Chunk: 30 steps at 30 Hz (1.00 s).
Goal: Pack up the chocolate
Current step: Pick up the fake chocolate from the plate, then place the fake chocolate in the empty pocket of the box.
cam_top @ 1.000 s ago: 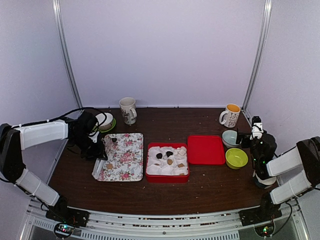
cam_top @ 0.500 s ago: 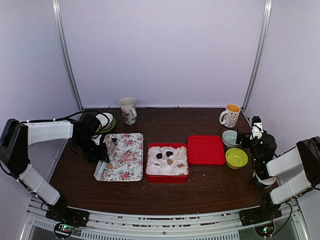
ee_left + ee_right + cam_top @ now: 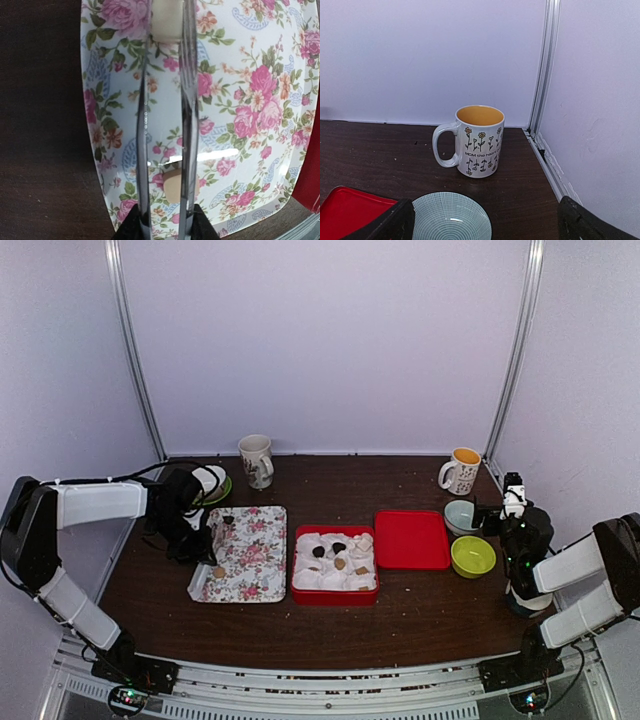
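My left gripper (image 3: 190, 536) (image 3: 166, 226) is shut on a pair of metal tongs (image 3: 189, 100) that reach out over the floral tray (image 3: 255, 570). The tong tips sit close against both sides of a light tan chocolate (image 3: 167, 22) (image 3: 218, 572) lying on the tray. A dark chocolate (image 3: 228, 520) lies at the tray's far end. More chocolate, dark (image 3: 339, 547) and tan (image 3: 340, 563), lies on white paper in the red box (image 3: 334, 596). My right gripper (image 3: 513, 496) (image 3: 487, 227) stands open at the far right, above a pale blue bowl (image 3: 451, 217), with nothing in it.
The red lid (image 3: 411, 539) lies right of the box. A green bowl (image 3: 472, 556) and an orange-lined mug (image 3: 461, 471) (image 3: 479, 140) stand at the right. A white mug (image 3: 256, 460) and a small dish (image 3: 212, 483) stand at the back left.
The tong arms have drawn closer together around the tan chocolate. My left arm shifted slightly a second ago and is still moving. The right arm has not moved.
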Tool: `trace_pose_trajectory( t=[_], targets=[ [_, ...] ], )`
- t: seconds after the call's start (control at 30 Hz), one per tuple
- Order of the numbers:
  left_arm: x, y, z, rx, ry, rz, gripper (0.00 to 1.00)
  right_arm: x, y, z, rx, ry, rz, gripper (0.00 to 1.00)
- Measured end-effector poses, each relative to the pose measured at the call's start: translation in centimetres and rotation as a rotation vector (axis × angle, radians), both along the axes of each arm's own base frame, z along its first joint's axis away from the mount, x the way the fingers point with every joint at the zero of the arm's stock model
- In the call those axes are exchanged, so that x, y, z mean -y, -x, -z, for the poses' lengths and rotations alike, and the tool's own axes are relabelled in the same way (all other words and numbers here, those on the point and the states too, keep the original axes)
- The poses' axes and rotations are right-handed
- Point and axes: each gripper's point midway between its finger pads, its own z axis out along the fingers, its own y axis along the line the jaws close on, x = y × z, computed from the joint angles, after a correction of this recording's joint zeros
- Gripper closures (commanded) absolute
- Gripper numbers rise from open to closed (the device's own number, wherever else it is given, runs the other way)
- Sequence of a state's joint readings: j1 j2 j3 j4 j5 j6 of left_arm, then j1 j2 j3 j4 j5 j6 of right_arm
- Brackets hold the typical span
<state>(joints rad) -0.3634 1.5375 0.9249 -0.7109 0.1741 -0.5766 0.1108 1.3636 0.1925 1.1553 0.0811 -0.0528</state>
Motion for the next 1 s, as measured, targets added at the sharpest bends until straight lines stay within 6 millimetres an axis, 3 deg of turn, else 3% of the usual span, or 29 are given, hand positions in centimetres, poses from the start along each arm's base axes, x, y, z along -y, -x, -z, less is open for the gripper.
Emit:
trace_pose_trajectory(
  t=[0.23,0.43,0.57,0.73,0.8,1.0],
  targets=[
    [-0.2,0.9,-2.0,0.028,0.011,0.020,0.84,0.0,0.0,0.0,0.000,0.000,0.000,0.00],
    [2.5,2.5,-5.3,0.098,0.116,0.143,0.86,0.0,0.0,0.0,0.000,0.000,0.000,0.00],
    [6.5,4.7,-6.9,0.105,0.197,0.313,0.86,0.0,0.0,0.0,0.000,0.000,0.000,0.00],
    [14.3,7.7,-10.6,0.141,0.326,0.605,0.86,0.0,0.0,0.0,0.000,0.000,0.000,0.00],
    [16.6,8.4,-11.2,0.144,0.360,0.681,0.86,0.0,0.0,0.0,0.000,0.000,0.000,0.00],
    [19.1,9.0,-7.9,0.040,0.339,0.761,0.85,0.0,0.0,0.0,0.000,0.000,-0.003,0.00]
  ],
)
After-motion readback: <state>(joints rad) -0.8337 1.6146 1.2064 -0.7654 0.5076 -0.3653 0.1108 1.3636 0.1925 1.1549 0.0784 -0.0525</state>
